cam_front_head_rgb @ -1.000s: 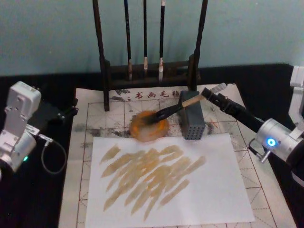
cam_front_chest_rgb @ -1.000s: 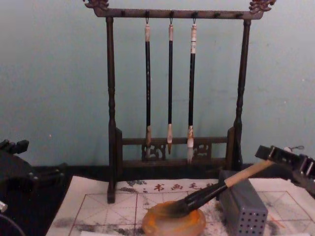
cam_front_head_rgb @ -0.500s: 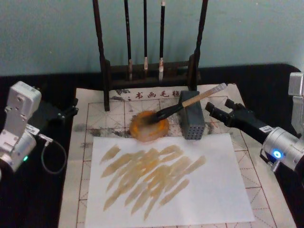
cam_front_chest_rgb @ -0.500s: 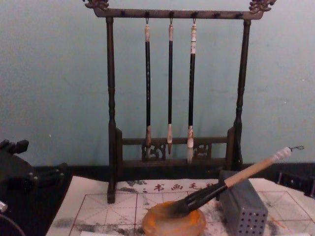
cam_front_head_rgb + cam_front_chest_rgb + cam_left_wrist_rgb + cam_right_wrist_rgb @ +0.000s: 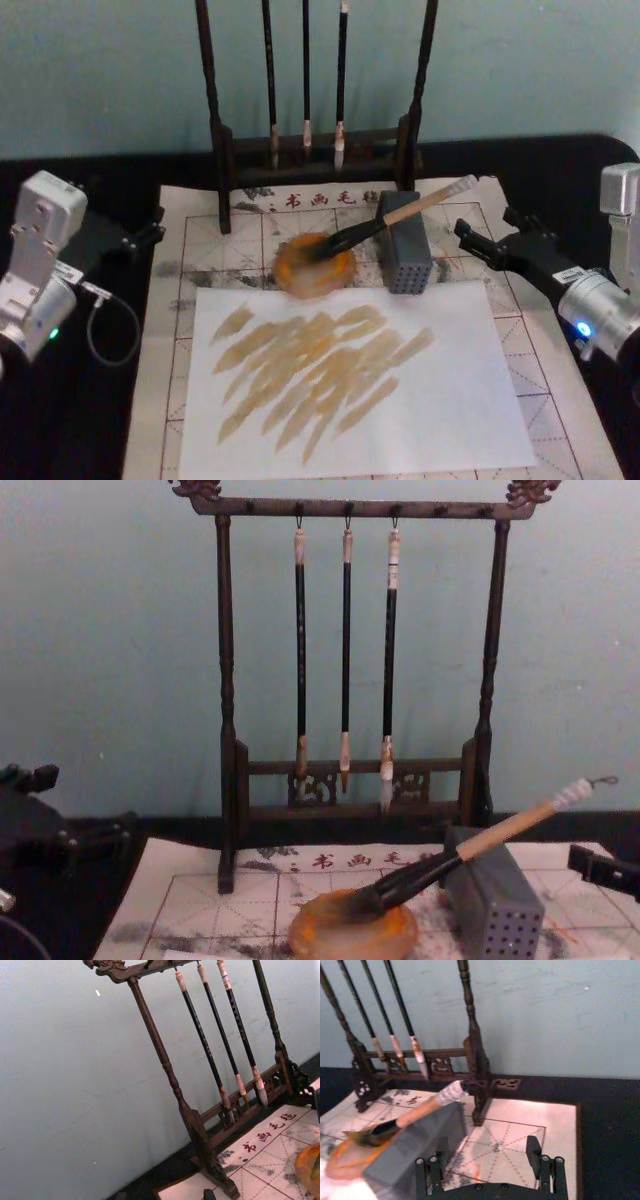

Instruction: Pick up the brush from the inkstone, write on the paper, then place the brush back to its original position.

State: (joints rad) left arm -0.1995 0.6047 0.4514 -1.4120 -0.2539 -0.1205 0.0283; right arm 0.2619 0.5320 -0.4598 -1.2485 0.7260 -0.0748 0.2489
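Right gripper (image 5: 490,236) gapes empty beside the brush (image 5: 385,221) resting on the inkstone (image 5: 314,267).

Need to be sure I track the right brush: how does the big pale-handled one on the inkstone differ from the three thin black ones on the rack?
The big pale-handled calligraphy brush leans tilted, its dark tip in the orange-brown inkstone and its handle across the grey perforated box; the three thin black brushes hang upright from the dark wooden rack. It looks thicker, with a dark inked tip; theirs are pale. No gripper holds any of them.

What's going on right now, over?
Right gripper open, beside the grey box. Left gripper parked at table's left. Brush tip in inkstone, handle on box. Paper streaked.
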